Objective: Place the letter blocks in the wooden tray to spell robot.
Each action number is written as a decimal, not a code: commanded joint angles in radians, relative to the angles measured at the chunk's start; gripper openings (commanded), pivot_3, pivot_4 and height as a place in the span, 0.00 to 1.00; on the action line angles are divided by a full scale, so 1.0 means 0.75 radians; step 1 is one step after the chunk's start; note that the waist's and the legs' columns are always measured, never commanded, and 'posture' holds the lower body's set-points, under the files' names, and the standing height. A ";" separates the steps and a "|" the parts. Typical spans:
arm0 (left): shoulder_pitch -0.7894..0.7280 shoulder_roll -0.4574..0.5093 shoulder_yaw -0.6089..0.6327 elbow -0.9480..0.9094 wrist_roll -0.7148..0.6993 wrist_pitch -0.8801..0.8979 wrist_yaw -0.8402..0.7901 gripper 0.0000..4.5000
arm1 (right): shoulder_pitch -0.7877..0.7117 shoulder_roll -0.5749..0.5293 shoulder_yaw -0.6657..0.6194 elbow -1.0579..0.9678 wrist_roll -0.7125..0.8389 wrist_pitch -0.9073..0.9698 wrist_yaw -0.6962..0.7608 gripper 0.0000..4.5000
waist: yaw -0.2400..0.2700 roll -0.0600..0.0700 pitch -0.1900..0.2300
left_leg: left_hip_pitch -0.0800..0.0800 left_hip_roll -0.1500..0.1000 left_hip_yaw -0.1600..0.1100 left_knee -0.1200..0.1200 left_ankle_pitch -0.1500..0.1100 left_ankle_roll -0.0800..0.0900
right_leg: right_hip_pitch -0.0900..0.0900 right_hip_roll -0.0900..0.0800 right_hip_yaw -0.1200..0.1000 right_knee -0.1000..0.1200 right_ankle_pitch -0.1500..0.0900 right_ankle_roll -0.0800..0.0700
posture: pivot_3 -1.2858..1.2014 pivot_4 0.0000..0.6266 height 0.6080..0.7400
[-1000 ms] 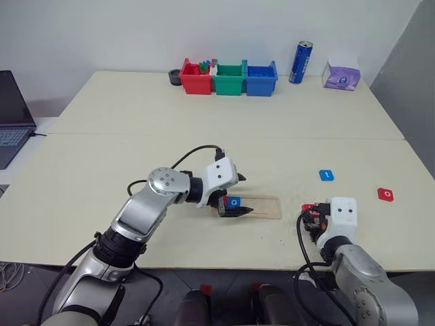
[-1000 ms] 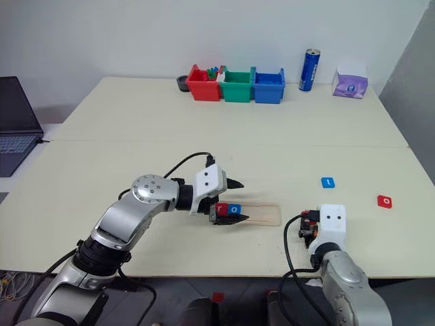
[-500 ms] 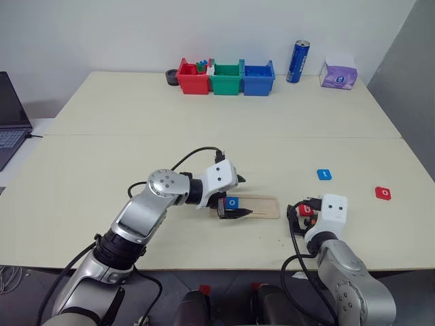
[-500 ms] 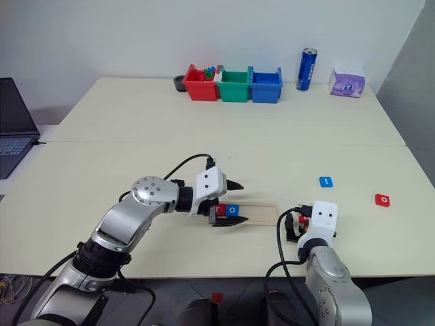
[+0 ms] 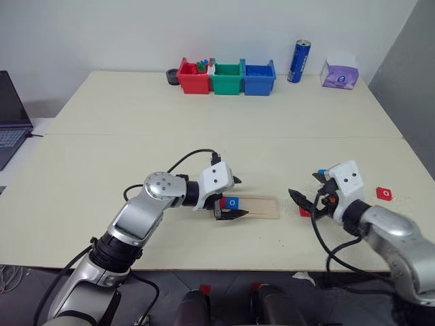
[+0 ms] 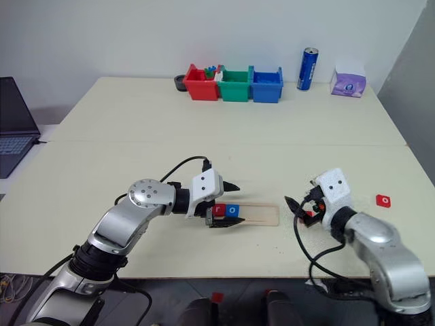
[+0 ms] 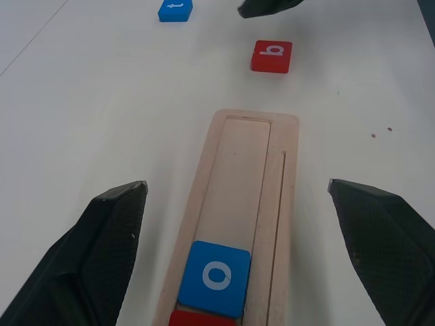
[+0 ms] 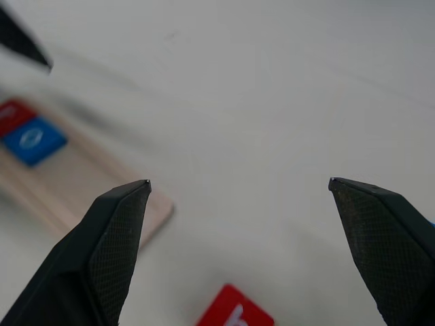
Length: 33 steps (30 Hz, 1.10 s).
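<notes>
Pale wood marks the wooden tray (image 7: 248, 204), a narrow grooved strip lying on the cream tabletop (image 5: 217, 109) near its front edge. At the tray's left end sit a red r block (image 6: 218, 210) and a blue o block (image 7: 215, 278) side by side; in the left wrist view the red one is cut off at the frame's edge, so its letter is readable from the right eye view alone. The left pincer (image 5: 230, 204) hovers over that end with its fingers spread wide and nothing between them, partly covering the red block from the head camera. The right pincer (image 5: 306, 202) hangs above the tabletop just past the tray's right end, fingers likewise wide apart and empty. A red b block (image 7: 272, 56) lies flat on the tabletop beside the tray's free end; from the head views it is mostly hidden behind the right pincer. A blue t block (image 7: 175, 9) lies a little beyond it, also largely masked in the head views. A red o block (image 5: 385, 193) rests well apart toward the right edge. Along the far side stand red, green and blue bins (image 5: 228, 77), a blue can (image 5: 298, 61) and a purple packet (image 5: 341, 76) whose print is too small to read.
</notes>
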 commanded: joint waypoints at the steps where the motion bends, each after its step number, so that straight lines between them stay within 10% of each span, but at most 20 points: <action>1: -0.001 0.007 0.028 -0.052 -0.011 -0.030 -0.001 1.00 | 0.008 -0.152 0.054 0.138 0.016 -0.154 0.278 0.99 | -0.001 -0.002 0.001 | 0.000 0.000 0.000 0.000 0.000 0.001 | 0.000 0.000 0.000 -0.001 0.000 0.000 | 0.52 0.24 1.00; 18: -0.006 -0.007 0.015 -0.063 -0.011 -0.051 -0.009 1.00 | -0.309 -0.227 0.357 0.624 -0.159 -0.456 0.608 0.99 | -0.002 -0.002 0.001 | 0.000 0.001 0.000 0.002 -0.001 0.001 | 0.001 -0.001 0.000 -0.001 0.001 0.000 | 0.52 0.24 1.00; 27: 0.031 0.016 0.035 -0.034 -0.010 -0.099 -0.020 1.00 | -0.303 -0.235 0.331 0.583 -0.137 -0.447 0.648 0.32 | 0.000 -0.002 0.001 | 0.000 0.001 0.000 0.002 -0.001 0.001 | 0.001 -0.001 0.000 0.000 0.001 0.000 | 0.52 0.24 1.00; 33: 0.049 0.096 0.087 0.033 -0.010 -0.200 -0.082 1.00 | -0.337 -0.234 0.306 0.373 -0.092 -0.347 0.620 0.32 | -0.002 -0.002 0.002 | 0.001 0.001 0.000 0.002 -0.001 0.001 | 0.001 -0.001 0.000 0.001 0.001 0.000 | 0.52 0.24 1.00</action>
